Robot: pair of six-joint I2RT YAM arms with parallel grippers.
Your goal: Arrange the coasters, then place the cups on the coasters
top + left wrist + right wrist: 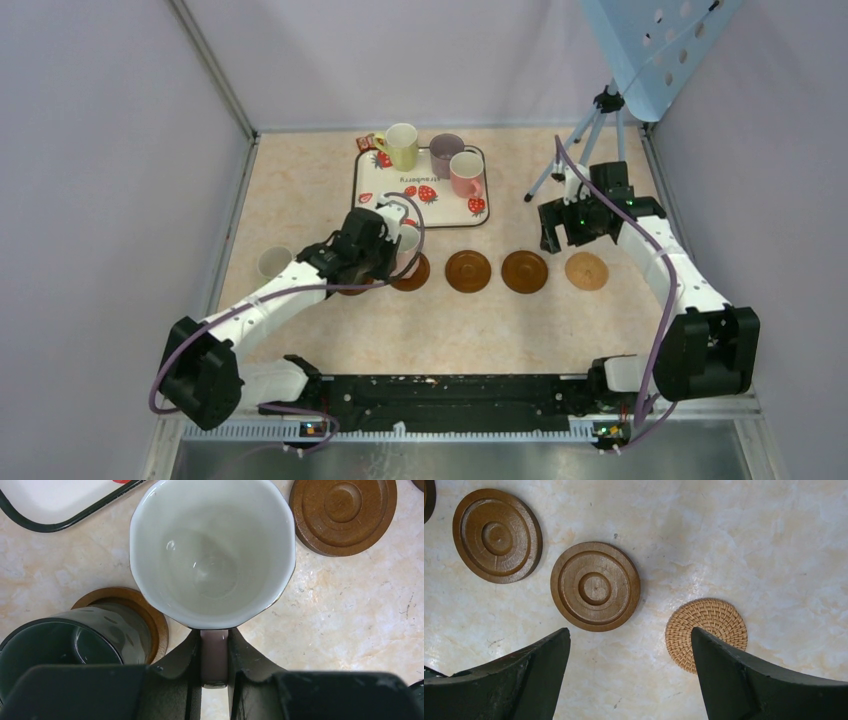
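My left gripper (215,652) is shut on the pinkish handle of a pink cup (212,550) with a pale, empty inside; it shows in the top view as well (407,237). Left of it a dark grey-teal cup (65,645) stands on a brown coaster (152,617). An empty brown coaster (342,512) lies to its right. The row goes on with brown coasters (467,271) (524,271) and a tan woven one (586,271). My right gripper (630,640) hangs open over the table beside the woven coaster (706,625).
The strawberry-print tray (370,185) at the back holds a yellow-green cup (400,147), a purple cup (445,150) and a pink cup (466,173). A pale cup (273,262) stands near the left wall. A tripod (590,135) stands at the back right.
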